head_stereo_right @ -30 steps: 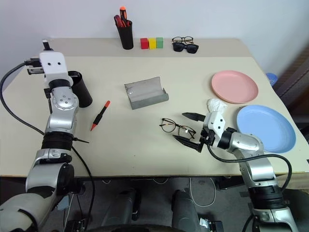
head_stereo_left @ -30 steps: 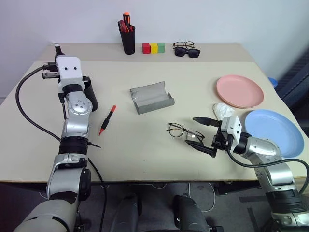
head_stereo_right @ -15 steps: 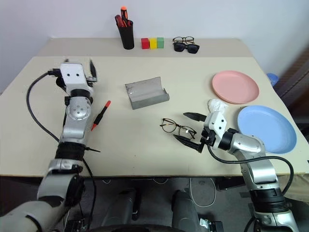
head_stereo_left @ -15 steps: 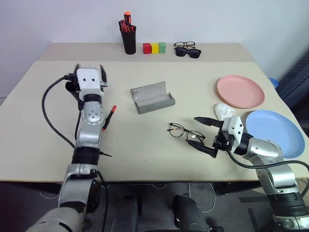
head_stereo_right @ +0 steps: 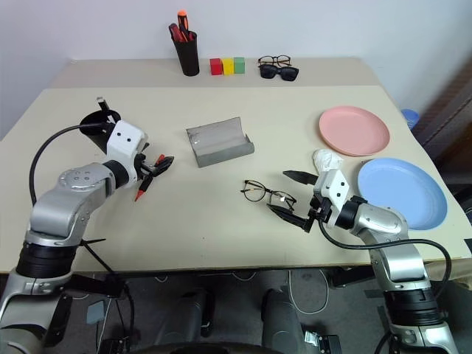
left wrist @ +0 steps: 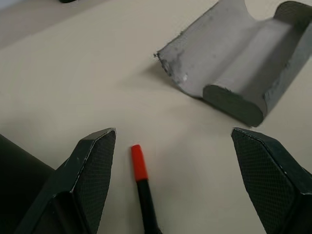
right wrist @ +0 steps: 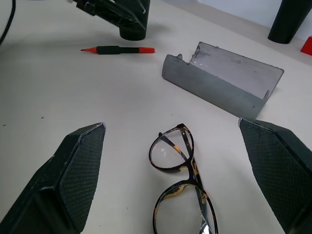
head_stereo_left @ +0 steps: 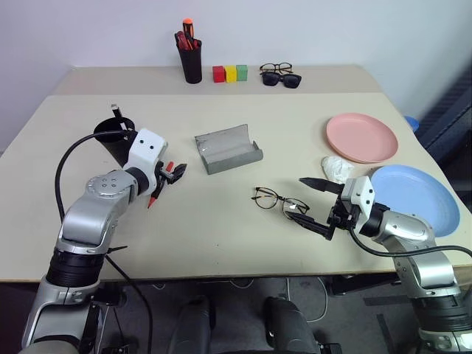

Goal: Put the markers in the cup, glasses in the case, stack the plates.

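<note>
Markers are half done at best: one pokes from the cup (head_stereo_left: 114, 138), the red-capped marker (left wrist: 142, 184) lies between the wide-open left gripper (left wrist: 178, 170), while glasses (right wrist: 181, 187) wait before the wide-open right gripper (right wrist: 175, 180), case (head_stereo_left: 228, 148) empty, plates (head_stereo_left: 362, 137) unstacked.

A black pen pot (head_stereo_left: 192, 63) with red and orange pens, three coloured blocks (head_stereo_left: 234, 73) and dark sunglasses (head_stereo_left: 282, 79) are seen far beyond both grippers. Something white, possibly crumpled tissue (head_stereo_left: 335, 169), is seen just behind the right gripper.
</note>
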Controlling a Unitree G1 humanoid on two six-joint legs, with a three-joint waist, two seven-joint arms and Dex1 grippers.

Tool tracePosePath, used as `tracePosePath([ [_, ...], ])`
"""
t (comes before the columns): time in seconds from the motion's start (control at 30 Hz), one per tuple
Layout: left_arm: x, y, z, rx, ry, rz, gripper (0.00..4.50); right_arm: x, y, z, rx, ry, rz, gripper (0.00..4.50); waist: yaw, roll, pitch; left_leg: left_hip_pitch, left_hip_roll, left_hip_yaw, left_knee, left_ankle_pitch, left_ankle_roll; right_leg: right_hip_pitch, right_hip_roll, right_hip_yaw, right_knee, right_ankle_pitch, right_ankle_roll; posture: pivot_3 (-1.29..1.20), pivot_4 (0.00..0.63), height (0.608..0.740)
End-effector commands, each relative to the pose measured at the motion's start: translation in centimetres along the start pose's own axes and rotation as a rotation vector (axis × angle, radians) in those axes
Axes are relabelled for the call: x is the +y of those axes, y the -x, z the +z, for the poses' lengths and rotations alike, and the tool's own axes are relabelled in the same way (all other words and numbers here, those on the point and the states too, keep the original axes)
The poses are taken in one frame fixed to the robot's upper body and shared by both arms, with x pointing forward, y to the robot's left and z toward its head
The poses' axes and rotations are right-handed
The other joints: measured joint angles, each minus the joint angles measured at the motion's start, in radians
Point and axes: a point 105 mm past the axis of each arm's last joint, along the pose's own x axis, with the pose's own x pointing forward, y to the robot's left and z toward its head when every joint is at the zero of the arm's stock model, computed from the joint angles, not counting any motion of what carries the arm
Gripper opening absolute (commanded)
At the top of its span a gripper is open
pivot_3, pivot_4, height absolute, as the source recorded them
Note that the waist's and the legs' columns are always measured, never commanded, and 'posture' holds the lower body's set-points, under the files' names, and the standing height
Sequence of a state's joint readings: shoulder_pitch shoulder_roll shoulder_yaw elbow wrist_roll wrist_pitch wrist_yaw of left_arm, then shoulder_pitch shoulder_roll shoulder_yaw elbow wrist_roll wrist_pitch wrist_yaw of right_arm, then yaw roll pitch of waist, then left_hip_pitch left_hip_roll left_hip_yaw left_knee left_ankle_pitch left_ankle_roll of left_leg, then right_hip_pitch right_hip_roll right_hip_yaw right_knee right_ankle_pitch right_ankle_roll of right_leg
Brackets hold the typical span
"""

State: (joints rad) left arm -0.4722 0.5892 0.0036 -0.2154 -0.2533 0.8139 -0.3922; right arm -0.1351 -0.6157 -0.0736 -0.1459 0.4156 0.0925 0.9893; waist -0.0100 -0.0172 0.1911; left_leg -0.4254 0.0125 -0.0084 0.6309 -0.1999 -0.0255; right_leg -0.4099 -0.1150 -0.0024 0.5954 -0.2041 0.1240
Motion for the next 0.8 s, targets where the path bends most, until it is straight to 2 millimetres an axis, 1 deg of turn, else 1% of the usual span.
tracePosePath([
  [0.03,0.2,0.8,3.3,-0.146,-0.010,-0.006,3.86,-0.2,0.2,0.9,-0.021,0.034,-0.015,4.50,-0.001,0.000,0.000,0.000,0.000,0.000,0.000,0.000,0.000,0.000,0.000,0.000,0.000,0.000,0.000,0.00,0.150,0.740],
  [0.13,0.7,0.6,4.6,-0.191,0.045,-0.001,3.86,-0.1,0.2,0.8,-0.020,0.032,-0.014,4.50,0.001,0.000,0.000,0.000,0.000,0.000,0.000,0.000,0.000,0.000,0.000,0.000,0.000,0.000,0.000,0.00,0.150,0.740],
  [0.2,1.3,0.4,5.5,-0.199,0.104,0.021,3.86,0.0,0.1,0.8,-0.019,0.032,-0.012,4.50,0.001,0.000,0.000,0.000,0.000,0.000,0.000,0.000,0.000,0.000,0.000,0.000,0.000,0.000,0.000,0.00,0.150,0.740],
  [0.33,4.7,-0.3,6.8,-0.197,0.261,0.227,3.86,-0.1,0.1,0.8,-0.019,0.036,-0.010,4.50,0.001,0.000,0.000,0.000,0.000,0.000,0.000,0.000,0.000,0.000,0.000,0.000,0.000,0.000,0.000,0.00,0.150,0.740],
  [0.37,5.7,-0.4,6.7,-0.185,0.298,0.293,3.86,-0.1,0.1,0.8,-0.019,0.036,-0.010,4.50,0.000,0.000,0.000,0.000,0.000,0.000,0.000,0.000,0.000,0.000,0.000,0.000,0.000,0.000,0.000,0.00,0.150,0.740],
  [0.43,7.0,-0.4,7.0,-0.199,0.343,0.393,3.86,-0.1,0.1,0.8,-0.017,0.036,-0.011,4.50,-0.003,0.000,0.000,0.000,0.000,0.000,0.000,0.000,0.000,0.000,0.000,0.000,0.000,0.000,0.001,0.00,0.150,0.740],
  [0.53,7.7,-0.5,7.1,-0.199,0.401,0.470,3.86,-0.1,0.2,0.8,-0.015,0.035,-0.014,4.50,-0.001,0.000,0.000,0.000,0.000,0.000,0.000,0.000,0.000,0.000,0.000,0.000,0.001,0.002,0.004,0.00,0.150,0.740],
  [0.67,7.9,-0.8,7.5,-0.199,0.414,0.514,3.86,0.0,0.3,0.7,-0.015,0.032,-0.017,4.50,0.003,-0.001,0.001,0.000,0.000,-0.001,0.000,0.000,0.000,0.000,0.000,0.000,0.000,0.002,0.004,0.00,0.150,0.740],
  [0.8,8.8,-1.0,7.8,-0.190,0.465,0.568,3.86,0.1,0.4,0.6,-0.016,0.029,-0.019,4.50,0.003,-0.001,0.001,0.000,-0.001,-0.001,0.000,0.000,0.000,0.001,0.000,0.000,0.000,0.002,0.004,0.00,0.150,0.740],
])
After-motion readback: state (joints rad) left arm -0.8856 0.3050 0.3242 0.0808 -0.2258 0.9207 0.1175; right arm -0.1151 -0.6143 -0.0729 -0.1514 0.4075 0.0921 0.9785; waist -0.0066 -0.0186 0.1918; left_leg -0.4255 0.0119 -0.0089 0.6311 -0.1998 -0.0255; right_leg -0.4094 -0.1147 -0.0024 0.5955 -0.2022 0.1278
